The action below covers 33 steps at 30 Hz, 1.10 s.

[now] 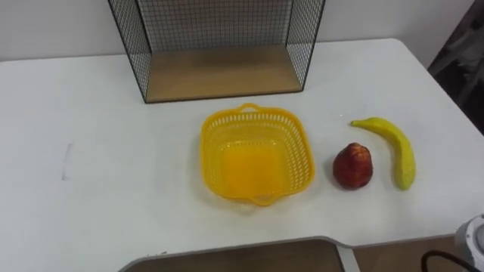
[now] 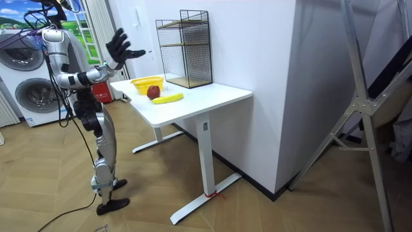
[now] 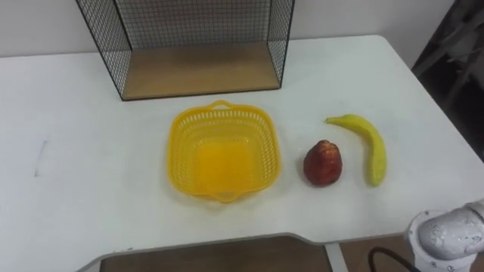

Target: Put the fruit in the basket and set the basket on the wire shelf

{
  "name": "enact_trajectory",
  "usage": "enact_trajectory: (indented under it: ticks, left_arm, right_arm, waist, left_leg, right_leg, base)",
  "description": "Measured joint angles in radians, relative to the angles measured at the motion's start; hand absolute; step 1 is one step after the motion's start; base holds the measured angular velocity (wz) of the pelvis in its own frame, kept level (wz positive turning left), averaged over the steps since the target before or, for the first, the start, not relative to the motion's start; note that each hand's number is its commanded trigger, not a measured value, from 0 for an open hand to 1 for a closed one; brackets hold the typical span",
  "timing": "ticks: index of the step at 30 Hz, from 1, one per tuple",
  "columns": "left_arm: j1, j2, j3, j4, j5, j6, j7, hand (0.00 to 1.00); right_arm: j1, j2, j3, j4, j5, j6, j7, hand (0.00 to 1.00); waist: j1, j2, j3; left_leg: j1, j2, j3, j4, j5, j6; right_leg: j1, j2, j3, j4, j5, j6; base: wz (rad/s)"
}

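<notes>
Stance: the robot stands upright on the wooden floor at the long front side of the white counter (image 1: pixel 98 174), on the room view's left, facing across it toward the wall.
Right arm: bent at the elbow and lifted, with the forearm angled up and forward. A silvery part of it shows at the lower right corner of the right eye view, below the counter's near edge.
Right hand (image 2: pixel 119 48): raised to about shoulder height over the counter's near edge. The fingers are straight and fanned wide (palm turned roughly toward the counter). It holds nothing and is well apart from the fruit.
Basket (image 1: pixel 215 143): yellow plastic lattice, upright in the middle of the counter. One small handle points toward the shelf and the other toward the robot. Both fruits lie outside it.
Apple (image 1: pixel 353 165): red, resting on the counter just to the right of the basket, near it but not touching.
Banana (image 1: pixel 395 147): yellow, lying on the counter to the right of the apple with a narrow gap between them. Its stem end points back and left, and the curve runs toward the robot.
Wire shelf (image 1: pixel 219 73): black mesh with a wooden bottom board, standing at the back of the counter. Its open front faces the basket, which sits in front of it and apart from it. The room view shows a second wooden level higher up.
</notes>
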Motion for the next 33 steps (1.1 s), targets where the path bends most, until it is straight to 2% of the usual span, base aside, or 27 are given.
enact_trajectory:
  ticks: [6, 8, 12, 18, 26, 33]
  left_arm:
    - [0.004, 0.003, -0.011, 0.002, -0.001, -0.002, -0.028, 0.0]
    - [0.001, 0.007, -0.017, 0.002, -0.001, -0.004, -0.032, 0.0]
    - [0.0, 0.013, -0.017, 0.003, -0.001, -0.007, -0.048, 0.0]
    - [0.001, 0.016, -0.017, 0.002, 0.0, -0.006, -0.054, 0.0]
    - [-0.001, 0.017, -0.018, -0.003, 0.0, -0.006, -0.056, 0.0]
    - [-0.002, 0.021, -0.039, -0.012, 0.0, -0.006, -0.071, 0.0]
  right_arm:
    - [-0.007, -0.003, 0.077, 0.007, 0.006, 0.001, 0.176, 0.0]
    - [-0.008, -0.005, 0.097, 0.032, 0.02, 0.001, 0.227, 0.0]
    - [-0.008, -0.004, 0.142, 0.083, 0.04, 0.002, 0.332, 0.0]
    - [-0.009, -0.004, 0.165, 0.105, 0.038, 0.002, 0.414, 0.0]
    - [-0.008, -0.005, 0.232, 0.139, 0.035, 0.002, 0.512, 0.0]
    - [-0.006, -0.005, 0.268, 0.205, 0.035, 0.004, 0.598, 0.0]
  waist:
    - [0.007, -0.008, 0.0017]
    - [0.007, -0.015, 0.0074]
    - [0.007, -0.018, 0.0081]
    - [0.01, -0.017, 0.0082]
    - [0.01, -0.005, 0.0017]
    - [0.015, 0.002, 0.0022]
  left_leg:
    - [0.01, 0.001, -0.001, 0.001, 0.0, 0.0]
    - [0.018, 0.005, -0.003, 0.001, 0.0, 0.0]
    - [0.022, 0.005, -0.003, 0.003, 0.0, 0.0]
    - [0.015, 0.005, -0.011, 0.003, 0.0, 0.0]
    - [0.008, 0.005, -0.019, 0.007, 0.0, 0.0]
    - [0.016, 0.003, -0.02, 0.005, 0.0, 0.0]
  right_leg:
    - [0.011, -0.001, 0.001, -0.001, 0.0, 0.0]
    - [0.021, -0.001, -0.001, -0.003, 0.0, 0.0]
    - [0.027, -0.002, -0.002, -0.002, 0.0, -0.001]
    - [0.025, -0.002, -0.007, -0.001, 0.001, -0.001]
    - [0.024, -0.002, -0.017, -0.003, 0.001, -0.002]
    - [0.033, -0.004, -0.015, -0.016, 0.001, -0.002]
  base:
    - [0.0]
    - [0.0]
    - [0.0]
    - [0.01]
    - [0.03]
    - [-0.01]
